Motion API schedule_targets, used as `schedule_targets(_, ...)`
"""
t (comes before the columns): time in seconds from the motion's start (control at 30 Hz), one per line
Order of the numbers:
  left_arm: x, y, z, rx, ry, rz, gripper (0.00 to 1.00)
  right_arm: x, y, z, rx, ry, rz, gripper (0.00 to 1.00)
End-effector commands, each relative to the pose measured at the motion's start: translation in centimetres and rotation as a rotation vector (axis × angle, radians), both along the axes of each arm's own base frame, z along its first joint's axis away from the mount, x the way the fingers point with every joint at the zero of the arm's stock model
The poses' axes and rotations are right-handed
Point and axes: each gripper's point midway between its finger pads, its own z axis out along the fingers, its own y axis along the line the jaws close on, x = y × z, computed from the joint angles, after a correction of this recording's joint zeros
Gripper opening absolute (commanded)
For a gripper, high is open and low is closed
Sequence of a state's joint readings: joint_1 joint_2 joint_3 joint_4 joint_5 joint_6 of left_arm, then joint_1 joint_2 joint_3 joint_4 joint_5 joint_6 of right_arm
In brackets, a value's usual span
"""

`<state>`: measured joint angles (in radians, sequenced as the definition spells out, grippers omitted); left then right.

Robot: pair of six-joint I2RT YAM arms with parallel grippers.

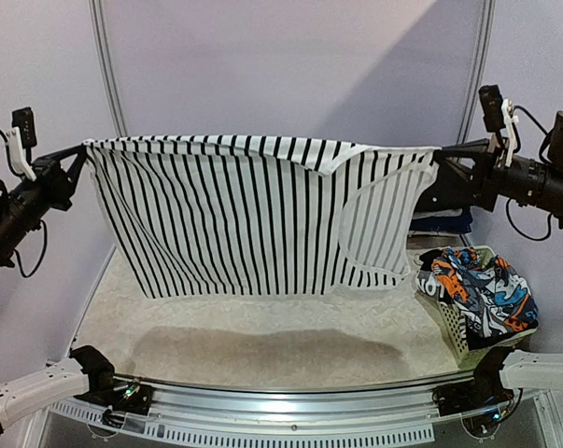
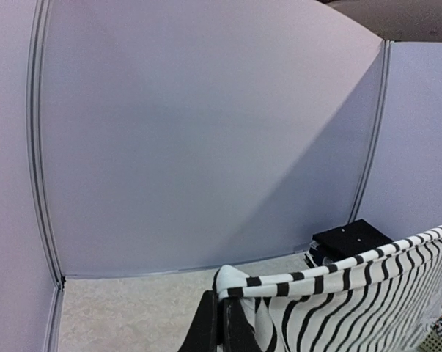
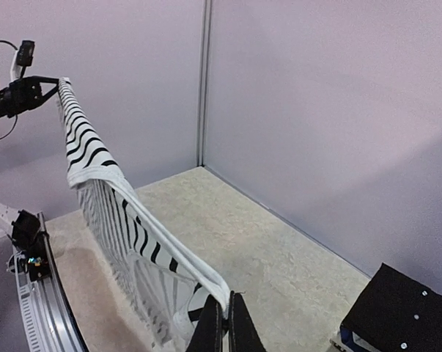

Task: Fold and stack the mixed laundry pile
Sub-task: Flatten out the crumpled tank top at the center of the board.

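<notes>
Hanging in the air over the table (image 1: 262, 341), the striped shirt (image 1: 234, 219) was pulled wide between the two arms. The left gripper (image 1: 78, 151) had its jaws pinched tight on one top corner. The right gripper (image 1: 442, 152) had its jaws pinched tight on the other. Only the top view showed the whole shirt, and the bright printed cloth (image 1: 482, 289) heaped in the white basket (image 1: 457, 338) on the right. All three views showed a black box (image 2: 352, 240) by the back wall. The right wrist view showed the shirt edge-on, running off to the left gripper.
</notes>
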<state>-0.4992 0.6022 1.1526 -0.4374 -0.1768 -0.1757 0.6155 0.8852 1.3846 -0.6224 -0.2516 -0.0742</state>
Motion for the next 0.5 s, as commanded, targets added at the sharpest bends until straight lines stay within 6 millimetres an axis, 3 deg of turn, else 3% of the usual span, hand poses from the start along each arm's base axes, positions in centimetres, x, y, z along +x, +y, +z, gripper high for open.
schedule_targets(0.0,3.4,-0.3,0.9,0.068,0.090,0.078,0.00,4.2,-1.4,2.1,0.021,0.036,-0.215,0.00)
schedule_targets(0.1,7.4,0.1,-1.3,0.157,0.246,0.215,0.00,9.5,-1.8,0.1,-0.029,0.139,-0.422,0.00)
schedule_targets(0.17,10.4,-0.2,-4.1,0.240,0.363,0.273,0.00,12.8,-0.9,-2.7,-0.095,0.209,-0.483,0.00)
schedule_targets(0.27,14.8,-1.4,-9.9,0.308,0.516,0.265,0.00,18.1,1.1,-9.5,-0.187,0.349,-0.517,0.00)
schedule_targets(0.3,16.5,-1.5,-11.7,0.303,0.537,0.268,0.00,20.1,1.5,-12.9,-0.220,0.412,-0.540,0.00)
schedule_targets(0.33,18.2,-1.3,-14.3,0.301,0.582,0.270,0.00,21.4,1.6,-14.8,-0.230,0.451,-0.552,0.00)
schedule_targets(0.37,20.4,-1.2,-18.3,0.307,0.666,0.267,0.00,22.9,1.9,-17.4,-0.245,0.503,-0.567,0.00)
schedule_targets(0.4,21.7,-0.4,-20.7,0.296,0.730,0.263,0.01,24.1,1.9,-19.1,-0.245,0.548,-0.585,0.03)
schedule_targets(0.43,23.7,0.0,-24.9,0.322,0.843,0.266,0.07,25.8,2.2,-22.8,-0.286,0.619,-0.599,0.15)
schedule_targets(0.47,24.8,0.3,-27.7,0.344,0.916,0.266,0.22,26.7,2.3,-25.5,-0.327,0.682,-0.617,0.46)
